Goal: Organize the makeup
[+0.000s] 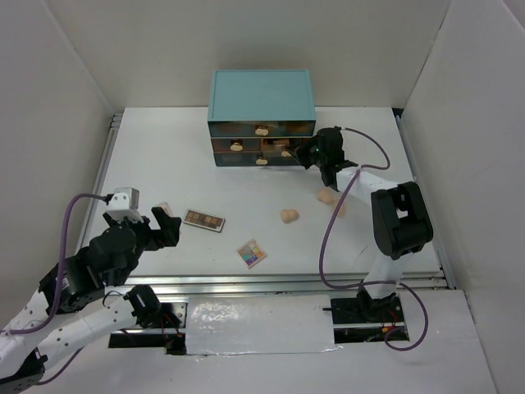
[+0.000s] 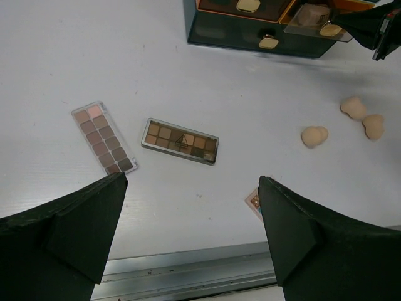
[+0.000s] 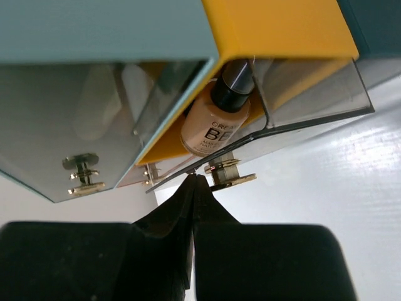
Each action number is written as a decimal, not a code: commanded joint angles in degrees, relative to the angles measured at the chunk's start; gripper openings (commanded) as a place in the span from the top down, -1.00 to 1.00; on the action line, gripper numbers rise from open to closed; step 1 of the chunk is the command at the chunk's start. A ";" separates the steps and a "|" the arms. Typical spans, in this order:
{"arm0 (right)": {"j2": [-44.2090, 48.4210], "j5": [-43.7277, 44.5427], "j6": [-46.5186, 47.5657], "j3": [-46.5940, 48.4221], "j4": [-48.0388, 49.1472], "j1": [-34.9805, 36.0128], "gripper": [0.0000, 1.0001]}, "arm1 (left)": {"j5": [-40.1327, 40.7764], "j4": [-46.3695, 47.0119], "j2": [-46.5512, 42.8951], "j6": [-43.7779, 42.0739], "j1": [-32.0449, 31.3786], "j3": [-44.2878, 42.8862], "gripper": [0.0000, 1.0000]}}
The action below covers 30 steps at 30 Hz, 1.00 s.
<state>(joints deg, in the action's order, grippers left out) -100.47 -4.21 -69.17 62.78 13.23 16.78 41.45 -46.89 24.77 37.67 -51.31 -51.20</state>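
Two rectangular eyeshadow palettes lie flat on the white table, and the square multicolour palette lies nearer the front edge. Three peach sponges rest to the right. My left gripper hangs open above the front of the table, holding nothing. My right gripper is shut, its tips touching the clear front of an open drawer beside the gold knob. A beige bottle with a black cap lies inside that drawer.
The teal chest of drawers stands at the back centre, with the right arm reaching to it. White walls close in the table on three sides. A metal rail runs along the front edge.
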 commanded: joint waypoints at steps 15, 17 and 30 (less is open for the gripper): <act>-5.10 -6.34 5.71 -0.55 14.01 -4.38 1.00 | -6.38 16.64 5.80 0.13 -0.37 4.09 -0.99; -4.22 -7.30 5.80 -2.05 14.71 -5.17 0.97 | -8.49 22.44 9.74 -1.28 -0.37 4.27 -0.99; 24.59 -17.14 1.48 -27.07 31.16 -5.61 -0.48 | -22.00 51.32 37.79 4.58 15.86 1.18 -0.99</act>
<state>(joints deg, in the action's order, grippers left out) -84.62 -17.54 -68.14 38.52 36.84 11.00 28.23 -9.23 60.31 37.85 -40.86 -49.10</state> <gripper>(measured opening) 0.721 0.994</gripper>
